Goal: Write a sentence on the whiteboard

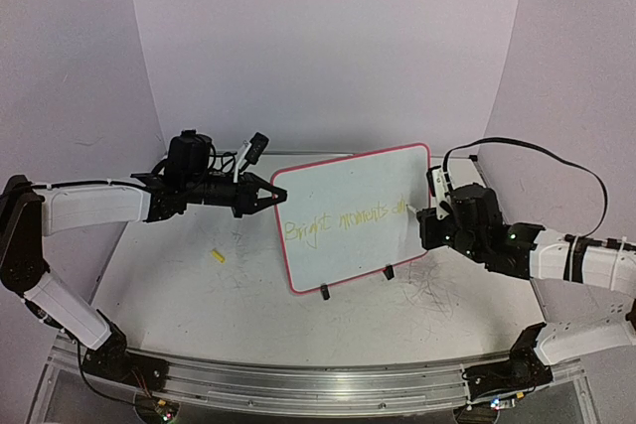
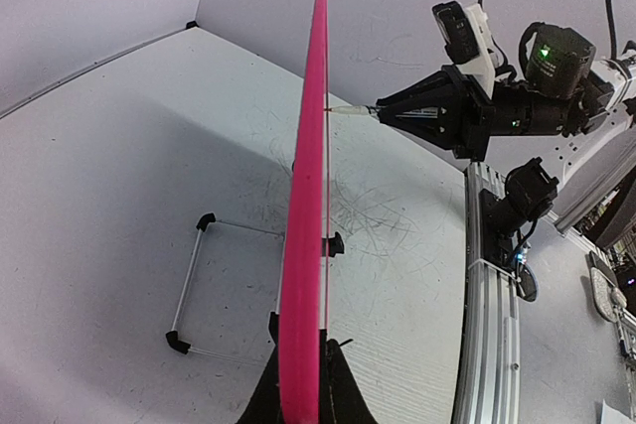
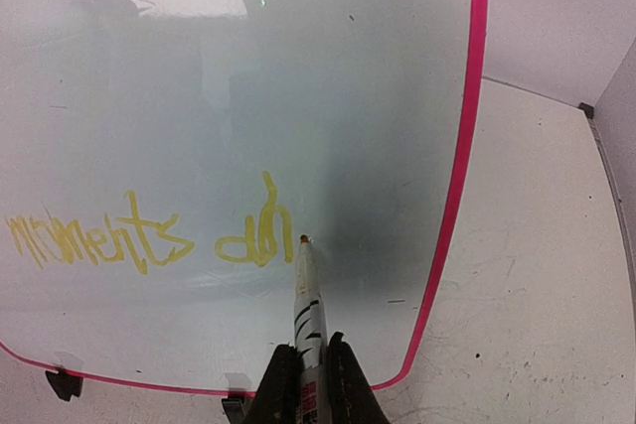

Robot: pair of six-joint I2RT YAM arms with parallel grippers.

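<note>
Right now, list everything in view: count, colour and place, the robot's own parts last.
whiteboard: one, white with pink rim, standing on edge mid-table
sentence: one, yellow, on the board, unfinished at "ah"
clips: two, black, board's lower edge
marker: one, white, tip at the board
wire stand: one, silver with black corners, on the table behind the board
small piece: one, yellow, on the table left of the board
table: one, grey-white, scribbled, under everything
left arm and right arm: two, white and black, at either side
left pincer: one, black, shut on the board's left edge
right pincer: one, black, shut on the marker
</note>
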